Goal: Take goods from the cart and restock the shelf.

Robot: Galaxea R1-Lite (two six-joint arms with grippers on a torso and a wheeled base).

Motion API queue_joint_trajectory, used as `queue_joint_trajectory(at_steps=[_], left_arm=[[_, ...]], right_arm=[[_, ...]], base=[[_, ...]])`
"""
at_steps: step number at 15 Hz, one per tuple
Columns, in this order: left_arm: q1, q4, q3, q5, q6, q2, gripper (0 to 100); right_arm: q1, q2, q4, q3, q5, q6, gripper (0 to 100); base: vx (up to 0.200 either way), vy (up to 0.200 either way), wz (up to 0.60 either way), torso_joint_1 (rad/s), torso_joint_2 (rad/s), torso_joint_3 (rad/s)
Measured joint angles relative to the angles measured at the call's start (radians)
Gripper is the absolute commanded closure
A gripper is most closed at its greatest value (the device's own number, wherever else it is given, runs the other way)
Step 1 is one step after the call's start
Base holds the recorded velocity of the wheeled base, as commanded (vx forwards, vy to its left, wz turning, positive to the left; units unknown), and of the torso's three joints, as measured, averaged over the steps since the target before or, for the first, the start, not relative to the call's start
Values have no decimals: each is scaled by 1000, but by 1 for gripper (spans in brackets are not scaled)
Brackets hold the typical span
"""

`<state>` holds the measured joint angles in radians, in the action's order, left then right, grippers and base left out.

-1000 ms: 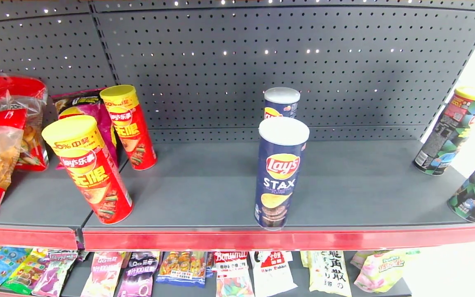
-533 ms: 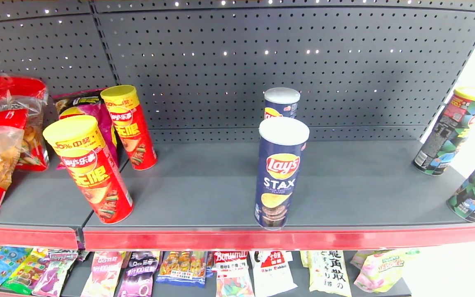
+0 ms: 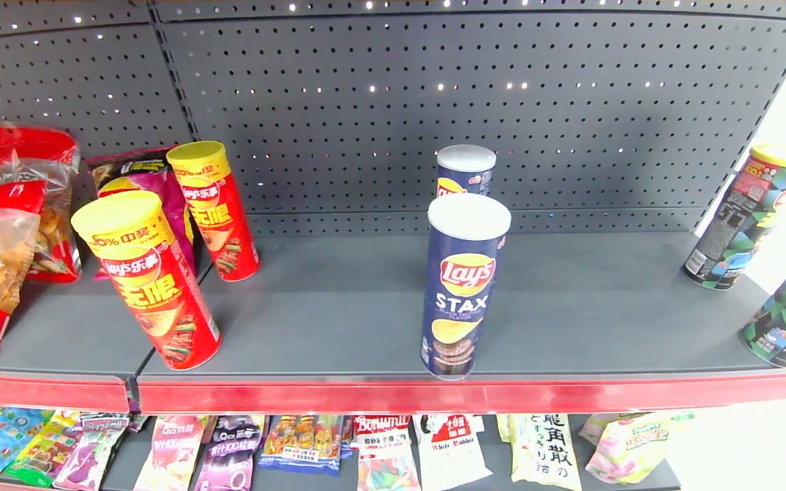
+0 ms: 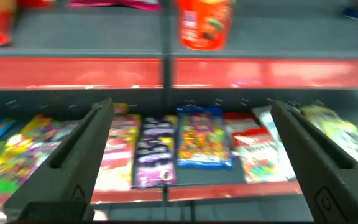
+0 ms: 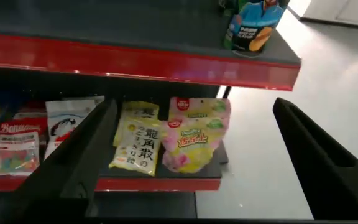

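left claw [image 4: 191,106]: parked low in front of the lower shelf [image 5: 160,184], fingers spread wide, nothing gripped
right claw [image 5: 194,102]: same deal, spread wide and empty, held near the right end of the shelving
snack bags [image 3: 379,447]: laid out in a row on the lower shelf, under the red lip [image 3: 570,395]
shelf [image 3: 604,307]: the one to be restocked, only partly filled
front row: a blue can [image 3: 464,286] is stood upright at the lip around mid-shelf, a red can [image 3: 147,279] off to the left, a patterned can [image 3: 785,320] at the far right
back row: a second blue can [image 3: 464,170] is lined up right behind the first, a second red can [image 3: 214,211] near the pegboard [image 3: 434,102], another patterned can [image 3: 741,218] on the right
gaps: wide bare stretches are left on both sides of the blue cans
step: judged to be between items. Nothing is being carried, so a fetch from the cart looks due
next move: a good would need to be gripped around its body at the cart, kept upright, and set into a bare stretch without the standing cans getting knocked
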<state>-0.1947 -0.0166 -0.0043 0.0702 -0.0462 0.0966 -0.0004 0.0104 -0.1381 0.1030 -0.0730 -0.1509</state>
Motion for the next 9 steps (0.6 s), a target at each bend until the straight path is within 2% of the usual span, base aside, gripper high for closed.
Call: queue_joint_trajectory(at_steps=[2, 7, 9], left_arm=[[0, 14, 3, -28, 33, 0, 0], [0, 16, 4, -26, 35, 0, 0], [0, 16, 4, -24, 36, 0, 0]], right_arm=[[0, -8, 13, -16, 66, 116, 0], [0, -12, 70, -48, 121, 143, 0], [0, -12, 139, -81, 123, 118, 0]], base=[[0, 0, 0, 0, 0, 0], [0, 0, 0, 0, 0, 0], [0, 0, 0, 0, 0, 0]])
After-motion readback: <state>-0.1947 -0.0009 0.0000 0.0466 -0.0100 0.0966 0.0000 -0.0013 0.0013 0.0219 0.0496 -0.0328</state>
